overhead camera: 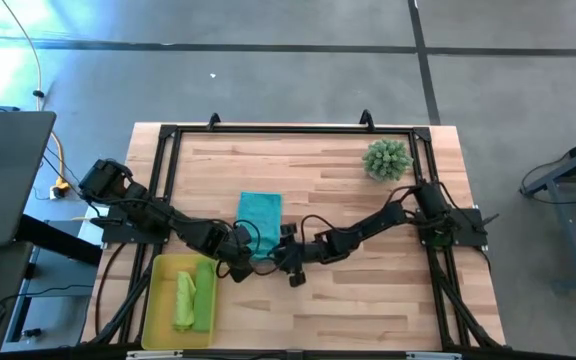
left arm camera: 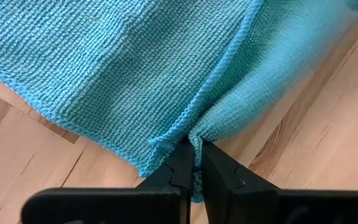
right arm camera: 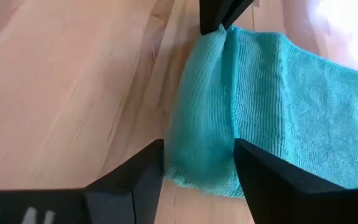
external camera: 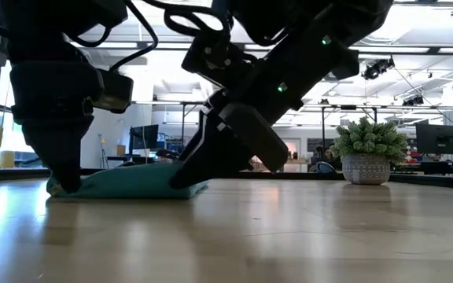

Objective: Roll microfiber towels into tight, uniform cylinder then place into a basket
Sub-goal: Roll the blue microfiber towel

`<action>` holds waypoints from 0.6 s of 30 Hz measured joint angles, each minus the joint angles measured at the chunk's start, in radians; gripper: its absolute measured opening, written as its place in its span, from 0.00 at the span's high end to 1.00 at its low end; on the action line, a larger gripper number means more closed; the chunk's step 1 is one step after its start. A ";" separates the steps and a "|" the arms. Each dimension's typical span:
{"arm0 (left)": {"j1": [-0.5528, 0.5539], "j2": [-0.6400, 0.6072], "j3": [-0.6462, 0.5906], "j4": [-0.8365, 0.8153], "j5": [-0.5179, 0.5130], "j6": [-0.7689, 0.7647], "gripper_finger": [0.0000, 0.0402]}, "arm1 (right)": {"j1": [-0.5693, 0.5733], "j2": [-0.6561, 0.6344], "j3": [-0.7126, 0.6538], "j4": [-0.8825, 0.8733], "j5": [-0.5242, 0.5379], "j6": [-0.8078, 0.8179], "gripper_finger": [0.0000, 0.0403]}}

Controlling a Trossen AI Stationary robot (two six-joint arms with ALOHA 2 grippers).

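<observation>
A pale wooden table [overhead camera: 368, 290] carries everything, with a spiky green potted plant [overhead camera: 386, 159] near its far right corner. The teal towel [overhead camera: 259, 218] lies partly folded at the table's middle, and both arms reach down to its near edge. The left arm stretches in low from the left side of the towel; the left gripper [left arm camera: 194, 163] has its fingers pressed together, pinching a bunched corner of the teal cloth's hemmed edge. The right arm slants in from the plant's side, bent at the elbow — the right gripper [right arm camera: 197, 165] stands with its fingers spread, one on each side of the towel's folded end, not clamping it. Left of and nearer than the towel sits the yellow basket [overhead camera: 158, 300], with two lime green towels [overhead camera: 194, 298] lying rolled side by side inside it.
</observation>
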 joint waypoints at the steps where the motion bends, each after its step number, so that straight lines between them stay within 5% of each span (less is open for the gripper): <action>1: 0.000 0.000 0.000 0.000 0.000 0.000 0.98 | -0.004 0.000 0.000 -0.002 -0.007 0.004 0.55; 12: 0.000 -0.005 0.000 0.001 0.012 0.001 0.98 | -0.013 0.031 0.005 -0.041 0.026 0.013 0.65; 18: 0.000 -0.005 0.000 0.000 0.013 0.001 0.98 | 0.006 -0.058 0.000 -0.246 0.078 0.097 0.64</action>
